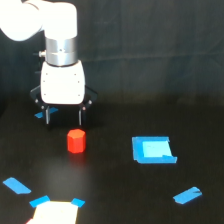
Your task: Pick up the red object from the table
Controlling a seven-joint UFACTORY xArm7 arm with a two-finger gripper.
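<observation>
The red object [76,140] is a small red-orange faceted block standing on the black table [115,195], left of centre. My gripper [63,120] hangs from the white arm just above and slightly to the exterior view's left of the block. Its two thin dark fingers [48,116] are spread apart and hold nothing. The fingertips end a little above the block's top and do not touch it.
A blue-edged square [153,150] lies at the exterior view's right of the block. Blue tape pieces lie at the lower right [187,195], lower left [16,186] and behind the gripper [40,115]. A bright patch with blue corners [55,211] sits at the bottom edge.
</observation>
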